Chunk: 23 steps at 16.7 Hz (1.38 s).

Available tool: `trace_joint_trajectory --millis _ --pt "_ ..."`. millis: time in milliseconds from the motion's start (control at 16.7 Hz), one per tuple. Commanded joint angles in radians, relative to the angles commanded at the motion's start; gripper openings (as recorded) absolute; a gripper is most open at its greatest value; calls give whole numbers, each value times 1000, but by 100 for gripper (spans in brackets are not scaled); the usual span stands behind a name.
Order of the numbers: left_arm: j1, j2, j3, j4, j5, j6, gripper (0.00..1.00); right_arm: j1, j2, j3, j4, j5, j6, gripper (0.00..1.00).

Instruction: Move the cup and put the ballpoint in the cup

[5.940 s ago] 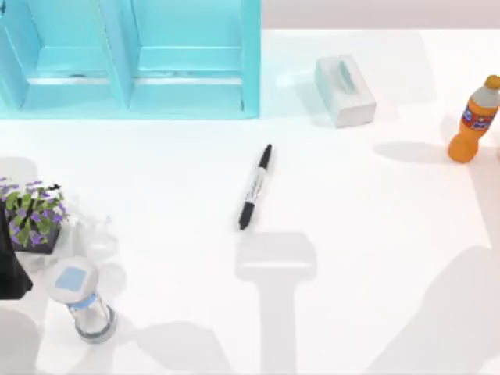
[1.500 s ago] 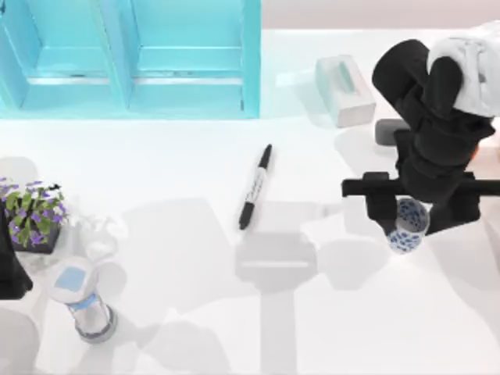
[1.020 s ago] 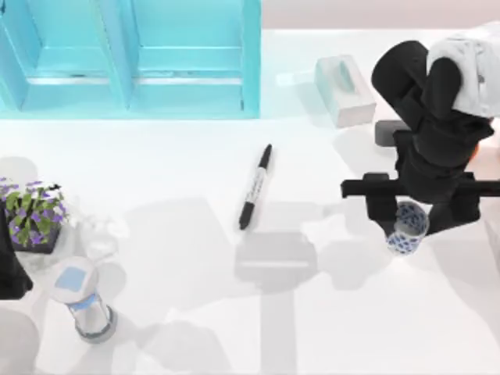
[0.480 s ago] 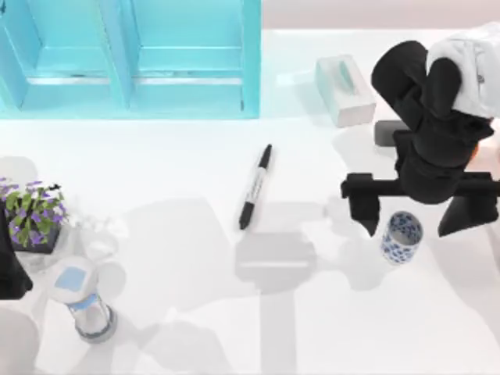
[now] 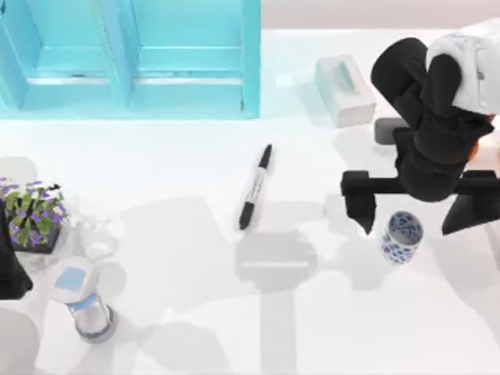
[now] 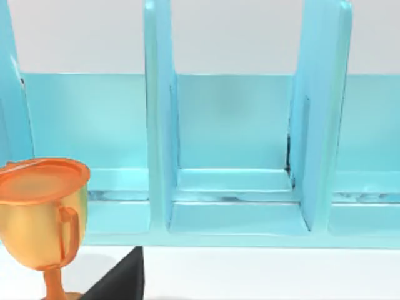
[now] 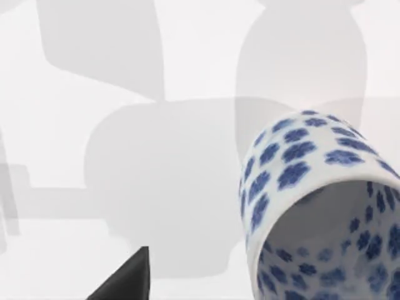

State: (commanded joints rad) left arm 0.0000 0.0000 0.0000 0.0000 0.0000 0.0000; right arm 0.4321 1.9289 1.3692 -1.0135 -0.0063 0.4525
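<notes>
Though between parted fingers (image 5: pixel 365 216), cup (image 5: pixel 401 237) untouched

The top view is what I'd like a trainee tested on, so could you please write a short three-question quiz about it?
1. True or false: the right gripper is clamped on the cup.
2. What lies nearer the ballpoint: A the cup, B the orange bottle, C the tissue box?
3. Fill in: the cup stands ____ on the table.

Key
1. False: its fingers stand spread either side, clear of the cup.
2. C.
3. Upright, mouth up.
</notes>
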Motion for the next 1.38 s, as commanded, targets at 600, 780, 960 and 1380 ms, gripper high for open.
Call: trace_joint_trajectory --millis 600,780,960,1380 --pt "0 0 0 0 0 0 100 -3 -11 470 -494 1 -4 100" --pt "0 0 0 0 0 0 100 -5 -23 551 -573 1 -8 100" --pt "0 0 0 0 0 0 100 -5 -24 556 -579 1 -8 100" --pt "0 0 0 0 0 0 100 37 139 691 -514 -24 122 100"
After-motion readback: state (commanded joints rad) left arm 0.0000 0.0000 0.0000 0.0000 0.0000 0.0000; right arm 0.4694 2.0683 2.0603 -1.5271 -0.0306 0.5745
